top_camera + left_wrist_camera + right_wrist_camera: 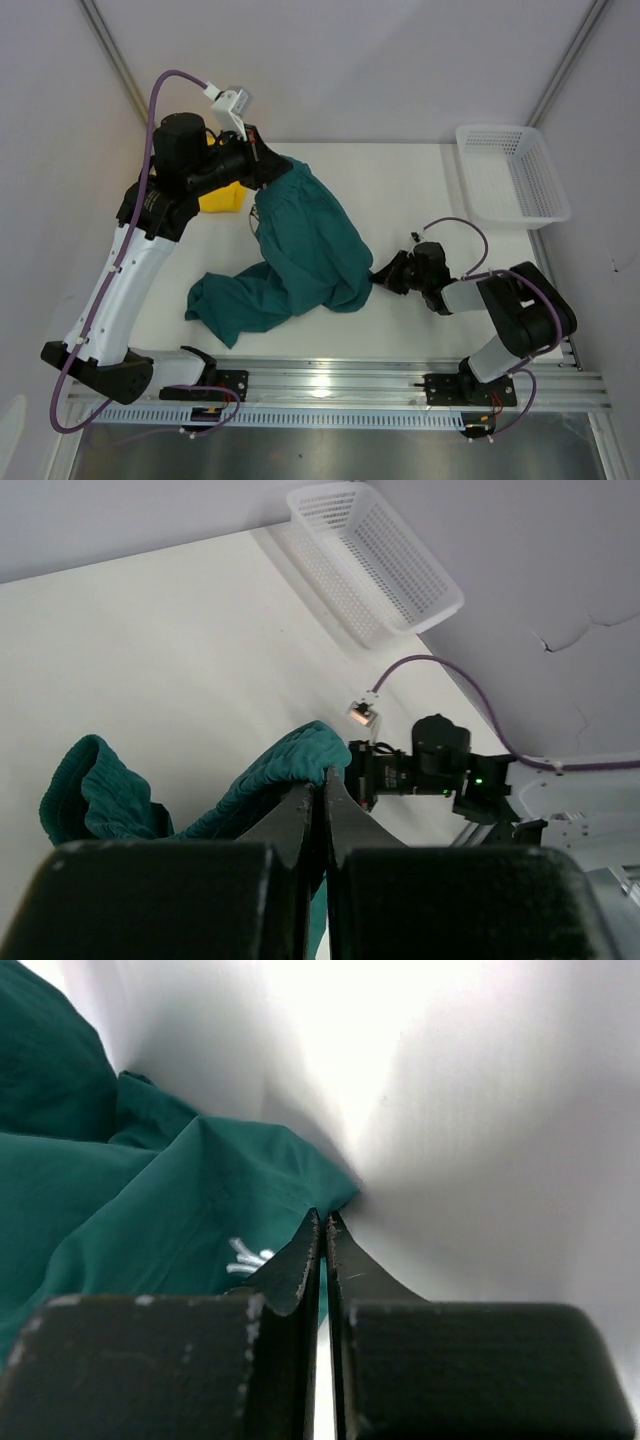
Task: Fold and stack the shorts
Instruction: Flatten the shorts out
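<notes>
Closest in, my right gripper [322, 1222] has its two fingers pressed together, pinching a hem corner of the teal shorts [150, 1210], which spread away from the tips toward 9 o'clock. My left gripper [322, 780] is likewise clamped tight on the gathered waistband end, held up over the table [400, 190] at 11 o'clock. Yellow shorts [222, 198] lie just beside it toward 8 o'clock. The white basket [560, 210] stands at 2 o'clock, well apart.

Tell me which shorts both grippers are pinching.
The dark teal green shorts: left gripper shut on one edge, right gripper on a corner. The yellow shorts lie ungripped.
</notes>
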